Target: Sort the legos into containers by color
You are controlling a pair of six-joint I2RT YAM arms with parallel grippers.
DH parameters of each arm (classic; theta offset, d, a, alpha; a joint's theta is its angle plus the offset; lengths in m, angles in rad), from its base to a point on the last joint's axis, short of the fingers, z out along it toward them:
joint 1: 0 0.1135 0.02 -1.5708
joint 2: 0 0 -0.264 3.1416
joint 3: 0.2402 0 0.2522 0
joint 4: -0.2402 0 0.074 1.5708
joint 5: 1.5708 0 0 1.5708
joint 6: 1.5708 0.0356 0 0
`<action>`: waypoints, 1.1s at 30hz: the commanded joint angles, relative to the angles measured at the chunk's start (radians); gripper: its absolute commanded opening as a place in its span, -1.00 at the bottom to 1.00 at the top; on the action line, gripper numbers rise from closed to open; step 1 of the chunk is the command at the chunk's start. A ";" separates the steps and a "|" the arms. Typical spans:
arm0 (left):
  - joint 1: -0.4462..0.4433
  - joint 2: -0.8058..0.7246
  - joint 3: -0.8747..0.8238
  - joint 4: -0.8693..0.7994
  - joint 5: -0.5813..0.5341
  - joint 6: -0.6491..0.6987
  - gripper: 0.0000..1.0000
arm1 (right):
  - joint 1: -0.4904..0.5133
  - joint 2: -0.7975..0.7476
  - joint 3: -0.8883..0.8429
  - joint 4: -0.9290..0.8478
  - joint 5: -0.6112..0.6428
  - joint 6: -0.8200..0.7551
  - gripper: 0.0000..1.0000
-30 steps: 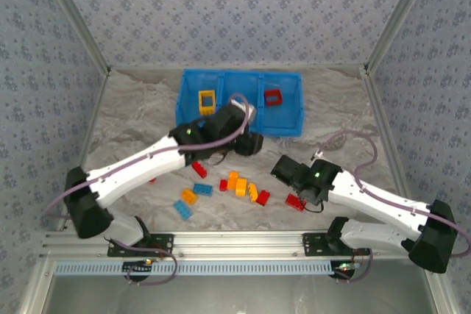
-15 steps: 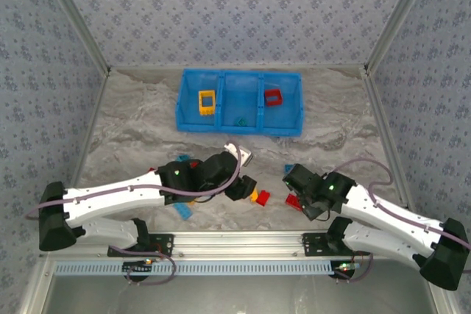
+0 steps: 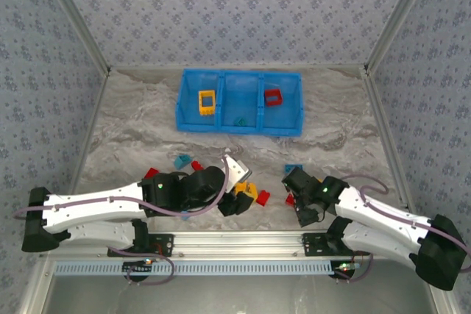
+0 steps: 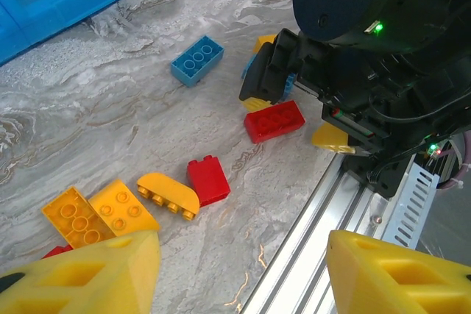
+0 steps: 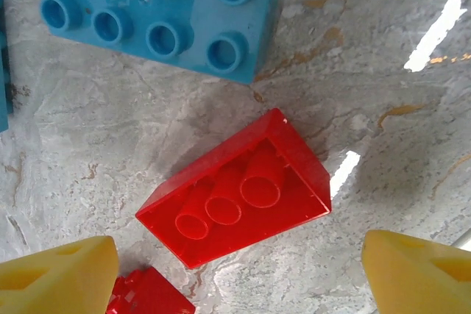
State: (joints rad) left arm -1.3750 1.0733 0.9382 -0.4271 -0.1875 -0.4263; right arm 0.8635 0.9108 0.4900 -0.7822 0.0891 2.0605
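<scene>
A: Worktop [image 3: 132, 130] carries blue bin [image 3: 221, 126] at the far side. Yellow frame [image 3: 207, 101] in left compartment, red frame [image 3: 273, 97] in right.

B: Left pincer [image 4: 243, 270] wide, empty, over loose legos [image 4: 173, 196]. Right pincer [image 5: 239, 270] wide over red brick [image 5: 235, 200]. Embossed mark on blue brick [image 5: 158, 9] unreadable.

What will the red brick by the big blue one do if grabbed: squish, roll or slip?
Probably no squishing: the red brick looks like hard plastic. It likely won't roll, since it lies flat, hollow side up, on the table. Its glossy sides might slip a little in the right gripper.
</scene>
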 commanded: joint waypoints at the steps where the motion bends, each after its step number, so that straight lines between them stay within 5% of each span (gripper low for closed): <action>1: -0.004 -0.011 0.011 -0.006 -0.007 0.021 0.24 | -0.032 0.004 -0.032 0.035 -0.009 0.366 0.78; 10: -0.004 -0.015 0.005 -0.008 -0.006 0.010 0.24 | -0.143 0.052 -0.073 0.121 -0.049 0.334 0.70; 24: -0.005 -0.027 -0.001 -0.015 -0.031 -0.006 0.25 | -0.202 0.179 -0.022 0.128 -0.083 0.243 0.06; 33: -0.005 -0.017 -0.002 -0.013 -0.029 -0.019 0.26 | -0.188 0.211 -0.003 0.176 -0.105 0.231 0.38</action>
State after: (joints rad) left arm -1.3750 1.0733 0.9363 -0.4419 -0.2024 -0.4343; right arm 0.6689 1.1023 0.4892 -0.7033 -0.0231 2.0769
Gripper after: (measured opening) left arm 0.628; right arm 0.684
